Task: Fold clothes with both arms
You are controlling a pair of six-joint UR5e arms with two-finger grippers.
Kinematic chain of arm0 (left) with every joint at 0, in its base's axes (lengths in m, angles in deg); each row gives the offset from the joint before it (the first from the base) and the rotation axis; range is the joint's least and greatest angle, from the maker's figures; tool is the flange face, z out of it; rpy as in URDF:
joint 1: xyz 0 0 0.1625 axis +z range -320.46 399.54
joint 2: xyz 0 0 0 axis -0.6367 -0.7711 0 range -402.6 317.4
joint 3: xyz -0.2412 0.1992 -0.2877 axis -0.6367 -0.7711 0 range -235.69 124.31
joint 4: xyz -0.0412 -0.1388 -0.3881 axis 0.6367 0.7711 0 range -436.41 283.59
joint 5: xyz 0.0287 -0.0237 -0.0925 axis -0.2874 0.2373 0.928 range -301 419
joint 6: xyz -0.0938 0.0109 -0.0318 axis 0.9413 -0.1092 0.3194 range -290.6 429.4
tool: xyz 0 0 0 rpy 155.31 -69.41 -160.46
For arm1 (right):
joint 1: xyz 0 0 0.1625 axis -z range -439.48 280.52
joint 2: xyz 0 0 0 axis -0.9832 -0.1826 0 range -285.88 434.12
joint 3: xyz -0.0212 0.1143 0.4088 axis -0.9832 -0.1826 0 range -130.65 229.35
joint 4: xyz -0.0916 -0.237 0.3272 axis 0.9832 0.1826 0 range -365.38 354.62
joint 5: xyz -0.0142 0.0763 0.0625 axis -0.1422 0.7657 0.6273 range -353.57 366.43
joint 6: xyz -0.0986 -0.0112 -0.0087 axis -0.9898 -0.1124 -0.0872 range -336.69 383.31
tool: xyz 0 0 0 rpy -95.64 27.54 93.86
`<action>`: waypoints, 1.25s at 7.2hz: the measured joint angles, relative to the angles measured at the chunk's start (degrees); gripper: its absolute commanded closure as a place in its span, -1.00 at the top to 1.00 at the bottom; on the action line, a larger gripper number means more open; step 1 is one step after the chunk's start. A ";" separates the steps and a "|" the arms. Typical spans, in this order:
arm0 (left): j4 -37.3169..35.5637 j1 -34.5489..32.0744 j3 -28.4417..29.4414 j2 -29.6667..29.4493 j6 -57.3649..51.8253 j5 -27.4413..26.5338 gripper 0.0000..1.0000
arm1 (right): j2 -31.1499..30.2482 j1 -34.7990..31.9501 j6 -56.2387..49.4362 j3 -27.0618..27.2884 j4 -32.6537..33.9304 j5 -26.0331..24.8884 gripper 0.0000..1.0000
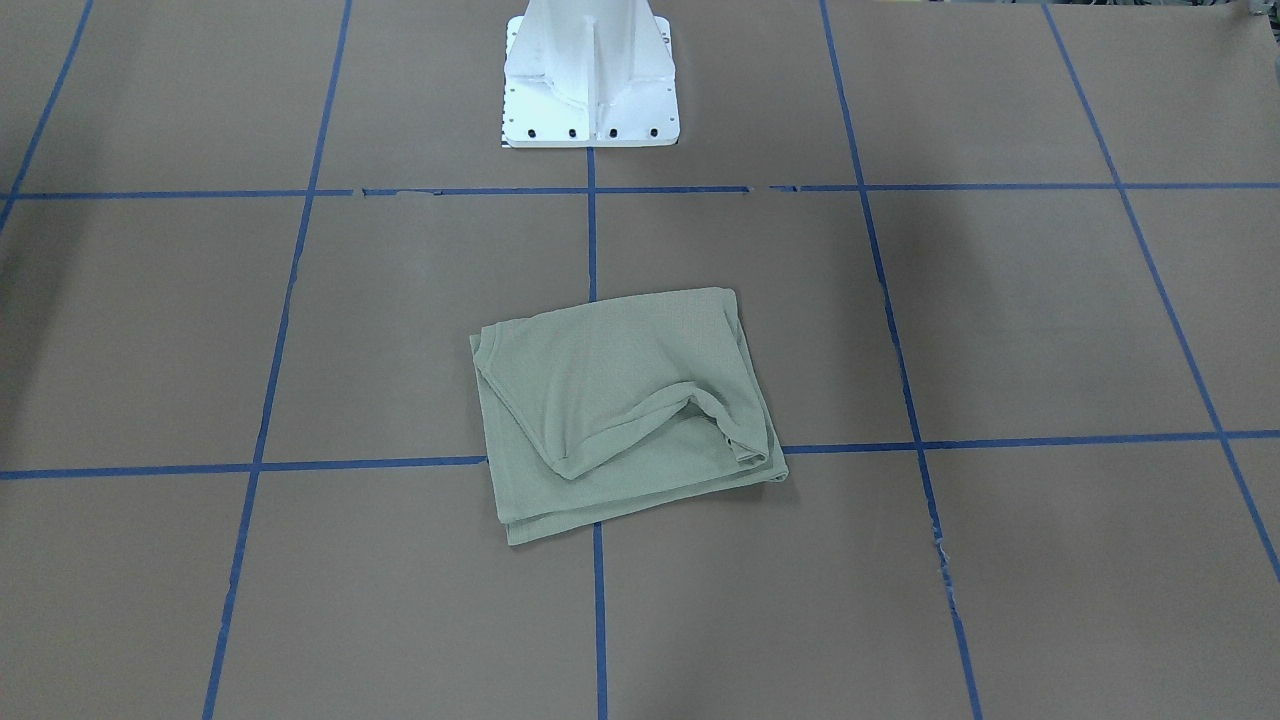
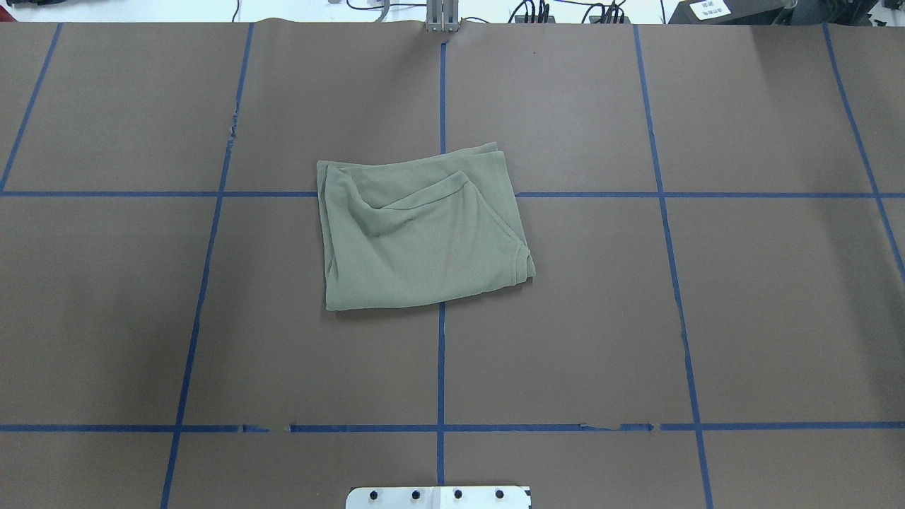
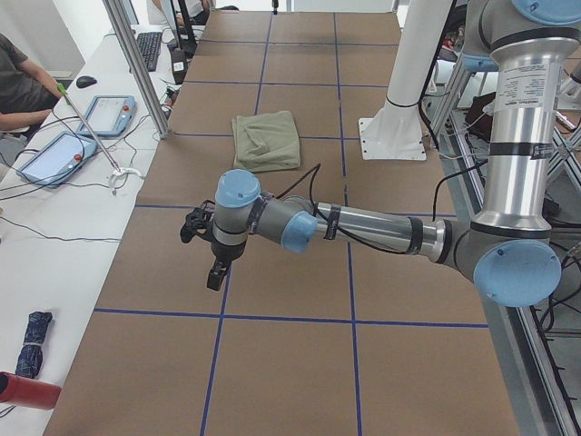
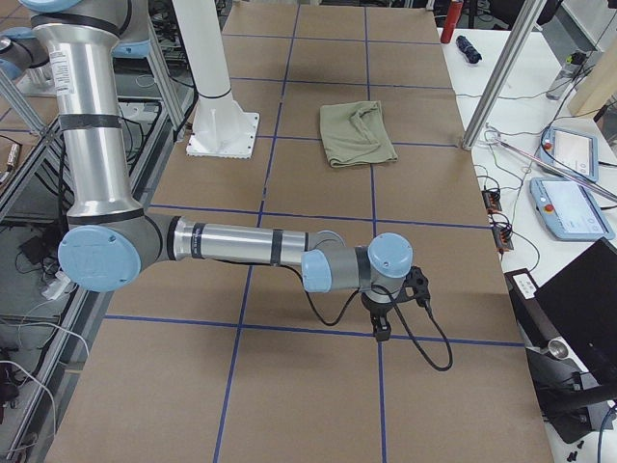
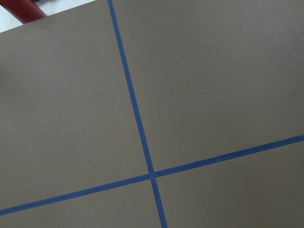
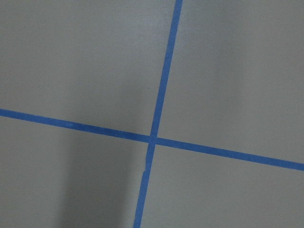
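— Where do the grippers hang, and how do their jaws stand?
— The left gripper (image 3: 215, 275) points down over the brown table (image 3: 300, 363), left of centre in the left side view. The right gripper (image 4: 382, 330) does likewise, lower right of centre in the right side view. Whether either is spread or pressed together cannot be told.
— And the shirt?
— The green shirt (image 2: 417, 240) lies folded mid-frame overhead, well apart from both, over crossing blue tape lines (image 2: 440, 367).
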 measured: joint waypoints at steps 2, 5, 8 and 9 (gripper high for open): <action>-5.89 -0.28 0.60 0.42 -2.11 0.02 1.00 | 0.07 -2.08 0.12 6.52 10.54 0.19 1.00; -10.72 -0.73 2.93 0.69 -10.80 2.97 1.00 | -1.94 -3.18 0.13 12.34 22.34 3.76 1.00; -11.21 -1.54 3.69 0.77 -13.63 4.04 1.00 | -4.28 -3.29 0.00 10.63 21.87 6.42 1.00; -11.20 -1.57 3.74 0.76 -13.76 4.01 1.00 | -4.44 -3.29 -0.01 10.22 20.83 5.40 1.00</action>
